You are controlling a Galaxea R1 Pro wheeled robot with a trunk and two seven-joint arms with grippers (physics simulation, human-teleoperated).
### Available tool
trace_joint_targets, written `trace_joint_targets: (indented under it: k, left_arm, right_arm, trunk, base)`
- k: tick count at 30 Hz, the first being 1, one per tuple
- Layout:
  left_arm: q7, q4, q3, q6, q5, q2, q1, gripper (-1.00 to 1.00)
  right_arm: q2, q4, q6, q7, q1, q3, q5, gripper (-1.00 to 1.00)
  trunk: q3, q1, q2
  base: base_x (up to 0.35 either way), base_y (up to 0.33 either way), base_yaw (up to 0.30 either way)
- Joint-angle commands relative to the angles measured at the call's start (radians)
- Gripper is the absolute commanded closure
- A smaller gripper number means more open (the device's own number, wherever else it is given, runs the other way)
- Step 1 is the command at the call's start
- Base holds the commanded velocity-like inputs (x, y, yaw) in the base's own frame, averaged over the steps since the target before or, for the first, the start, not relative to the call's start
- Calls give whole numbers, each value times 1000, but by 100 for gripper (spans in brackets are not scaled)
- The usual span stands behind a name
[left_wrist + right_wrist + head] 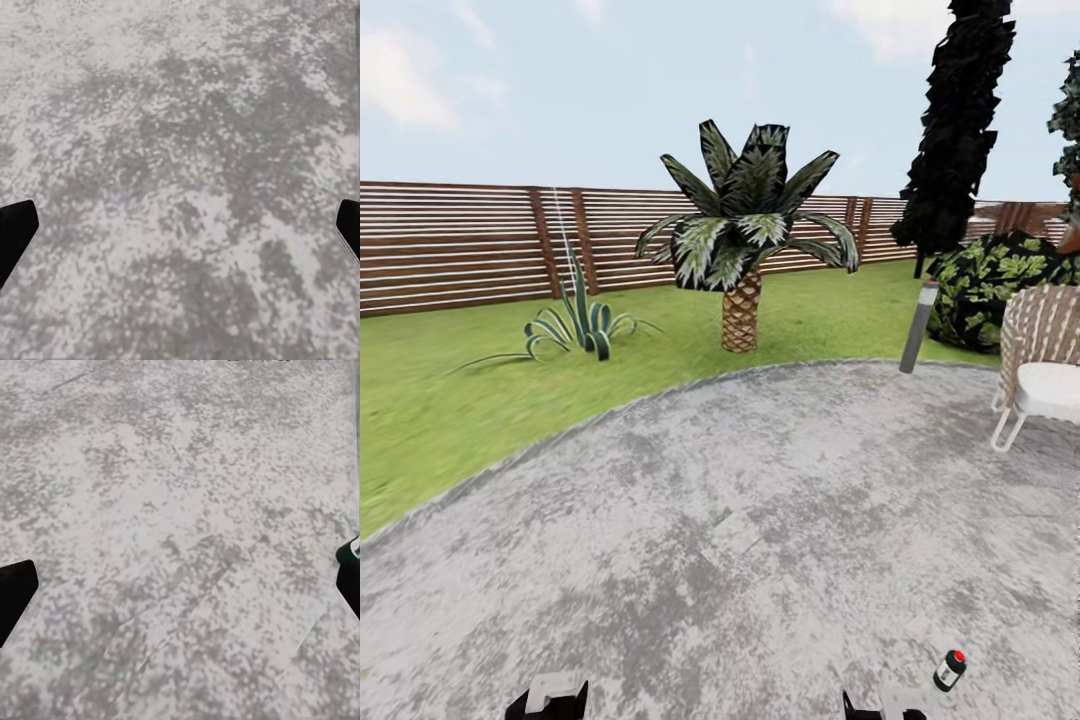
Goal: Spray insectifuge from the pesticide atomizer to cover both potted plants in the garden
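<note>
I'm looking over the round grey patio [760, 520], lawn [450, 400] and fence [460, 240] behind, a palm [745, 240] standing there. Both tools, left [180, 232] and right [180, 592], are gaping wide, empty. I'm spotting no atomizer I can confirm

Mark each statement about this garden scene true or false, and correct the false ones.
1. The palm stands on the lawn beyond the paved patio. True.
2. A wicker chair sits at the patio's left edge in the head view. False: it is at the right edge.
3. The fence is brown with horizontal slats. True.
4. The left gripper holds a bottle. False: its jaws stand apart with bare paving between them.
5. A grey post stands near the patio's far edge, left of the chair. True.
6. A small bottle-like thing with a red top lies on the grass. False: it is over the paving.
</note>
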Motion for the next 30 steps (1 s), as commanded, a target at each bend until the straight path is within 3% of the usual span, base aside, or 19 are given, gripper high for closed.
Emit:
trace_joint_targets:
  k: [1,30]
  left_arm:
    - [-1,1,2,-3,0,0,0,-100]
    - [-1,1,2,-4,0,0,0,-100]
  right_arm:
    - [0,1,-3,-3,-1,1,1,-100]
    - [0,2,-4,-3,-1,0,1,-100]
  trunk:
    - [-1,0,0]
    - [-1,0,0]
  base:
    - [290,224,-264]
    - [290,224,-265]
